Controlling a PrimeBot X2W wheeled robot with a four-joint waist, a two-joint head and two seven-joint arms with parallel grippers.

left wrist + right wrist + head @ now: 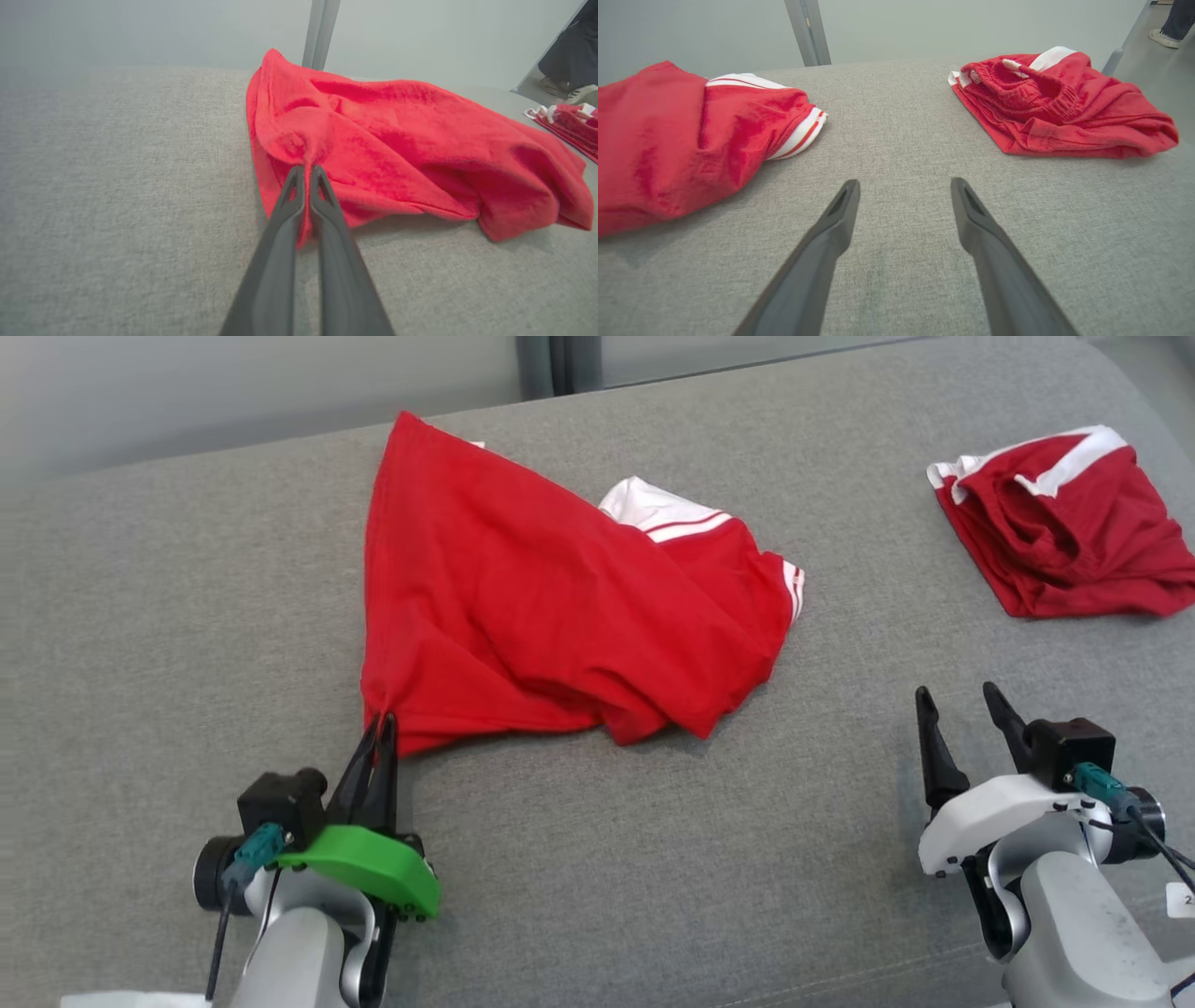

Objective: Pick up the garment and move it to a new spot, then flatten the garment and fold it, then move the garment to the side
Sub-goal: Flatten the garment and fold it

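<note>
Left tool (383, 721) (307, 169) is sitting at the near left of the desk (653, 859). Its two dark fingers are pressing together and pinching the near left corner of the garment (560, 607) (397, 135) (668, 140). A thin strip of red cloth is showing between the fingers in the left wrist view.

Right tool (957, 691) (905, 182) is sitting at the near right with its fingers spread wide. It is gripping nothing, and bare grey fabric is showing between them.

The garment, red, is lying crumpled at the middle of the desk. It is running from the pinched corner up to a peak at the far left. Folds are bunching along its near right edge. A white cuff (794, 590) (801, 135) with red stripes is lying at its right end, well apart from the right tool.

A second red garment (1074, 532) (1055, 112) (570, 123), with white trim, is lying bunched at the far right, apart from the first.

Beyond the desk a grey post (320, 32) (808, 28) is standing against a pale wall. A person's shoe (1162, 37) is showing on the floor at the far right.
</note>
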